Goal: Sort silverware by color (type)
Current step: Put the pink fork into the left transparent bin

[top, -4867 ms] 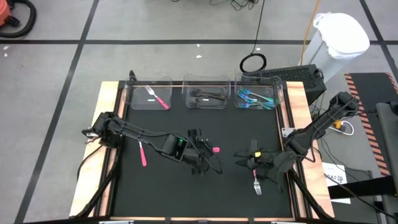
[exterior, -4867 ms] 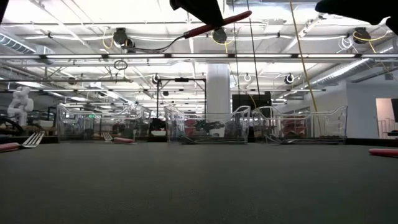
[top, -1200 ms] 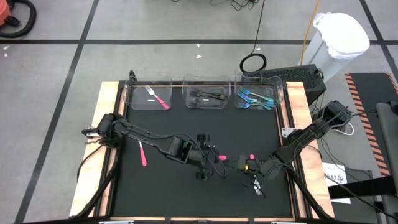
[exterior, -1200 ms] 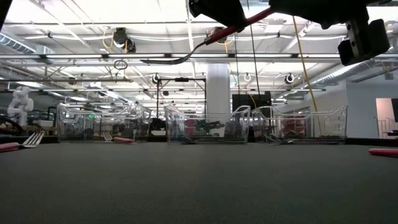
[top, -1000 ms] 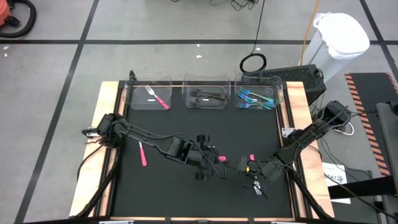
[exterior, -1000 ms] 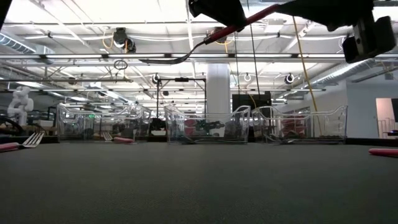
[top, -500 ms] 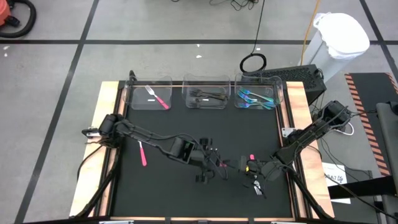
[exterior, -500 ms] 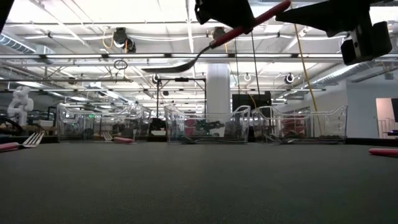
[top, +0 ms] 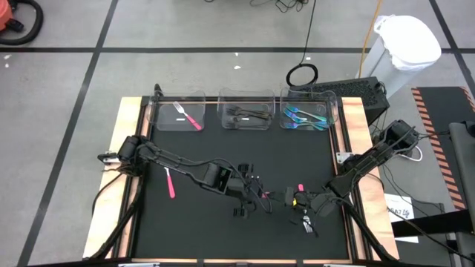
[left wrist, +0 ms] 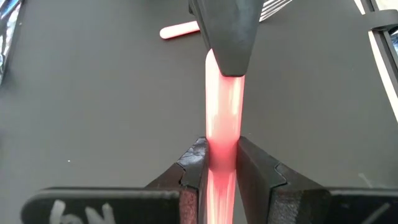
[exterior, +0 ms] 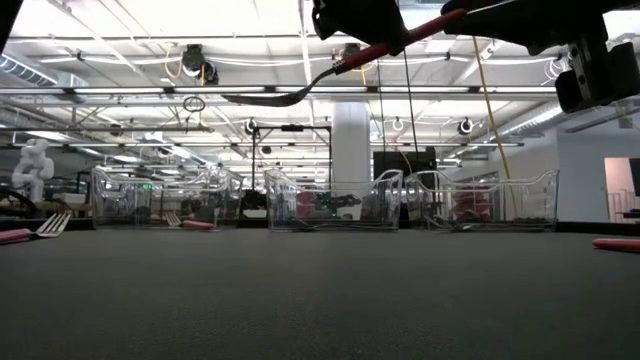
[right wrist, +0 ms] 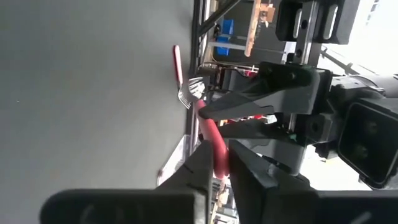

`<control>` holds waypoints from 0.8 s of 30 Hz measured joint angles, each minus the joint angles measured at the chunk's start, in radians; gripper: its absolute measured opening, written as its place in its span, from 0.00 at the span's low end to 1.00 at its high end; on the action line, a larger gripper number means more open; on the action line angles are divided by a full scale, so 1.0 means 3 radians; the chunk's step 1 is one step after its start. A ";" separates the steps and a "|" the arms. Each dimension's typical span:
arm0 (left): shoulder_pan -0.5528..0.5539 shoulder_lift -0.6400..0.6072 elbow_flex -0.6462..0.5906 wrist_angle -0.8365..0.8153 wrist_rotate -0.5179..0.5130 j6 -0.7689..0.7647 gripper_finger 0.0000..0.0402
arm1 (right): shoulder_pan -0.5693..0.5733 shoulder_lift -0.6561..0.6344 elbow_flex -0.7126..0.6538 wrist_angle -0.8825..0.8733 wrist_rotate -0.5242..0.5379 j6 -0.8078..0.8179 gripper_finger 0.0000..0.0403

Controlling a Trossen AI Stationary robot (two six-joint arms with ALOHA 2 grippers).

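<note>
A pink-handled fork hangs high over the middle of the black mat, its silver head toward the table's left. My left gripper and my right gripper face each other, each shut on its handle. A second pink-handled fork lies flat on the mat under my right gripper. A third pink piece lies flat near the mat's left edge. The far bins hold a pink fork, black pieces and teal pieces. My left gripper pinches the pink handle between its two fingers, on the stretch nearer the head. It comes slanting down from the table's left. The handle runs out past the fingertips toward my right gripper. The fork is clear of the mat, head lowest. My right gripper pinches the handle's free end between its two fingers. It comes about level from the table's right, and its fingers lie along the handle. That end is the fork's higher one.
Three clear bins stand in a row along the mat's far edge. Wooden rails border the mat on the left and right. Bare mat lies between the grippers and the bins, and along the near edge.
The held fork tipped a little steeper, handle end up, then came back flatter; its head stayed about where it was. Both grippers have kept their places over the middle of the mat.
</note>
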 joint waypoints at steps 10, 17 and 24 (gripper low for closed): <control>-0.0011 0.0000 0.0000 0.0030 -0.0166 0.0011 0.17 | 0.0000 0.0000 0.0000 0.0006 0.0036 -0.0002 0.06; -0.0102 0.0000 -0.0001 0.0133 -0.0659 0.0027 0.36 | -0.0005 -0.0004 0.0004 0.0093 0.0160 -0.0015 0.06; -0.0253 0.0004 -0.0001 0.0142 -0.1433 0.0287 0.63 | -0.0003 -0.0041 0.0004 0.0077 0.0237 -0.0023 0.06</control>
